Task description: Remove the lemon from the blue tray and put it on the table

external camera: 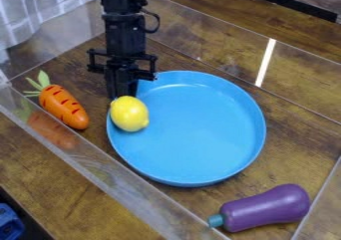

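The yellow lemon (128, 114) lies inside the blue tray (200, 134), right against its left rim. The tray rests on the dark wooden table (304, 90). My gripper (123, 87) comes down from above at the tray's far-left rim, just behind the lemon and right up against it. Its black fingers are shut, and they appear to pinch the rim. The fingertips are partly hidden by the tray's edge.
An orange carrot (62, 105) with a green top lies left of the tray. A purple eggplant (264, 208) lies at the front right. Clear plastic walls (80, 169) run along the left and front of the work area.
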Controlling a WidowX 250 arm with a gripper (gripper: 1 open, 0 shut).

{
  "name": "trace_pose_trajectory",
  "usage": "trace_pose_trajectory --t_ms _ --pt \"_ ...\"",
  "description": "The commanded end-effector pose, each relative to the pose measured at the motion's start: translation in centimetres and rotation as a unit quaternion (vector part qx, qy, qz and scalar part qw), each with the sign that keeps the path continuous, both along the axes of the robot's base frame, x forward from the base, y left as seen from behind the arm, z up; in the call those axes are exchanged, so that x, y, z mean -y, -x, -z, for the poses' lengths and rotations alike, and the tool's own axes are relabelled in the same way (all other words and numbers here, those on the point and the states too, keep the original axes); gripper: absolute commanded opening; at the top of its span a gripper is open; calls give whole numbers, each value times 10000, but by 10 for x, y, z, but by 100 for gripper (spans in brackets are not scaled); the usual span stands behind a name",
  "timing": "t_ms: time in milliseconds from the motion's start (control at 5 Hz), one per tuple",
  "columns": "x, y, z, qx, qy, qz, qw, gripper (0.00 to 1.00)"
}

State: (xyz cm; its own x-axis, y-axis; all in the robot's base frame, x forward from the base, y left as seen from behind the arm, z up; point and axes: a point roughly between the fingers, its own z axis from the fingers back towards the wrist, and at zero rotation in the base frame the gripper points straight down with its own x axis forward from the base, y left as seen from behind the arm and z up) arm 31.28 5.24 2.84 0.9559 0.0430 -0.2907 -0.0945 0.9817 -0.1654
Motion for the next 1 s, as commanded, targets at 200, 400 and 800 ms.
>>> trace_pose_trajectory --t_ms 200,400,800 --pt "-4 -9 -42 497 -54 428 9978 0" --pt "-9 -13 -51 522 -38 514 9973 0" --pt "-1 -19 -71 598 -65 1149 9916 0"
